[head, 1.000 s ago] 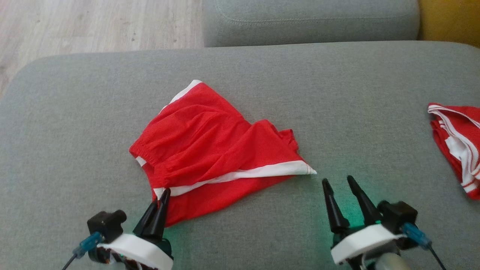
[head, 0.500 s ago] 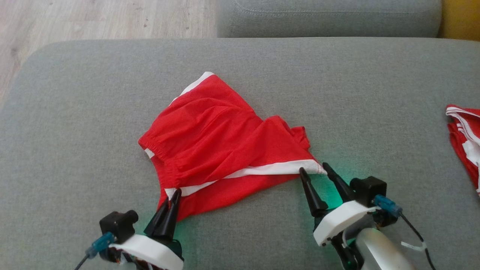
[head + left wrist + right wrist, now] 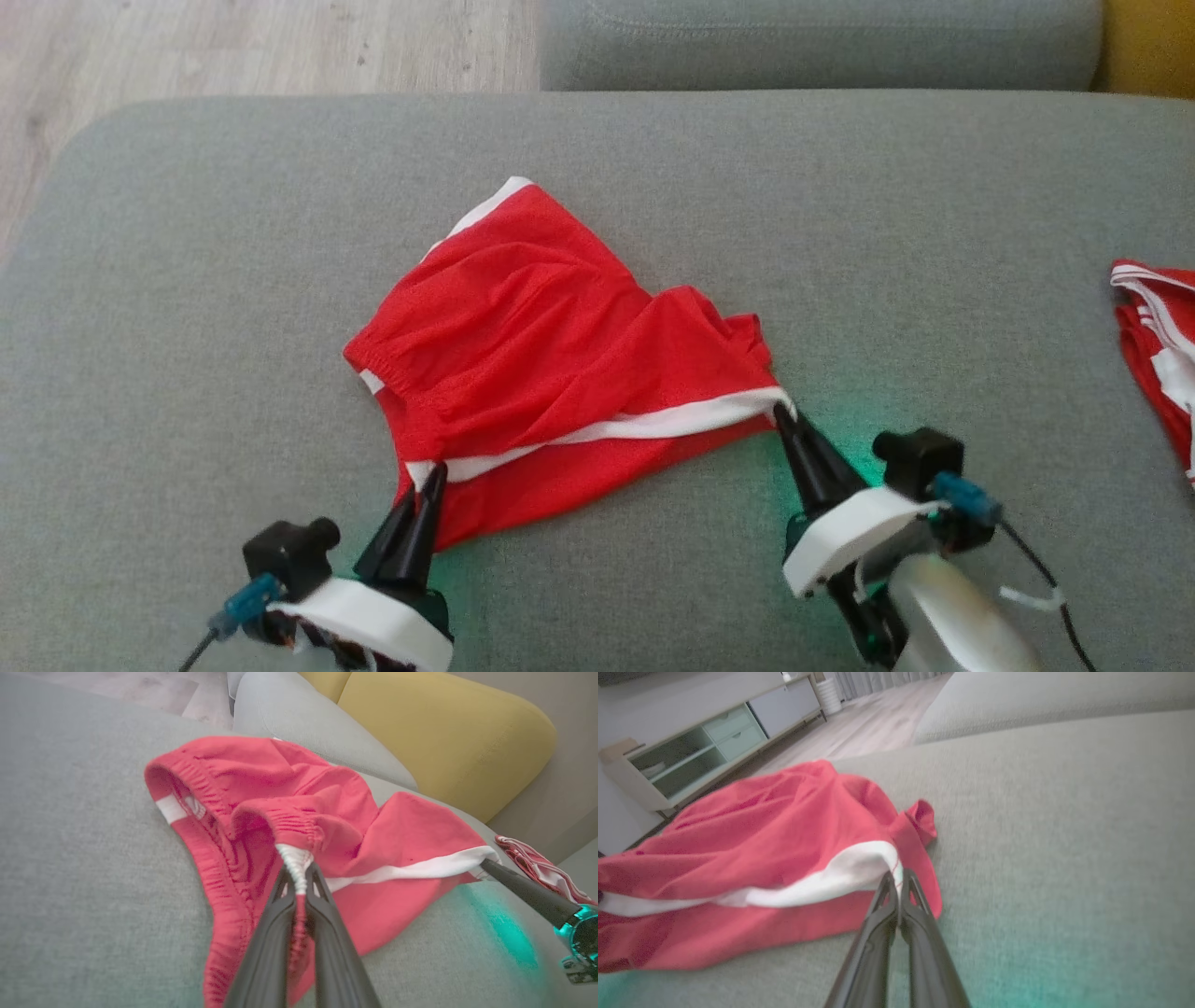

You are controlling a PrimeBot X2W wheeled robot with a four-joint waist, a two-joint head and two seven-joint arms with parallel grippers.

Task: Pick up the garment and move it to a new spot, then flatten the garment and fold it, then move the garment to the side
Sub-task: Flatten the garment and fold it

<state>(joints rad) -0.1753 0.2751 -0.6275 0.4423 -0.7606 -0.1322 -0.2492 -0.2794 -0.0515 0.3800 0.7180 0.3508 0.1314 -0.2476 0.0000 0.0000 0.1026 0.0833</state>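
The garment (image 3: 551, 373), red shorts with white side stripes and an elastic waistband, lies crumpled in the middle of the grey sofa seat (image 3: 233, 280). My left gripper (image 3: 432, 474) is shut on its near-left corner, where the white stripe meets the waistband (image 3: 295, 861). My right gripper (image 3: 782, 418) is shut on the right tip of the white stripe (image 3: 859, 868), its fingers pinching the cloth's edge. In the left wrist view the garment (image 3: 289, 802) spreads ahead, and the right gripper's dark fingers (image 3: 528, 891) reach its far corner.
A second red and white garment (image 3: 1158, 355) lies at the seat's right edge. A grey back cushion (image 3: 812, 42) and a yellow cushion (image 3: 444, 732) stand behind. Wooden floor (image 3: 233, 47) lies past the left edge; a low cabinet (image 3: 691, 746) stands beyond.
My right gripper moved forward and left to the garment's right corner and shut on the white stripe. The camera shifted slightly early on. The left gripper kept its hold.
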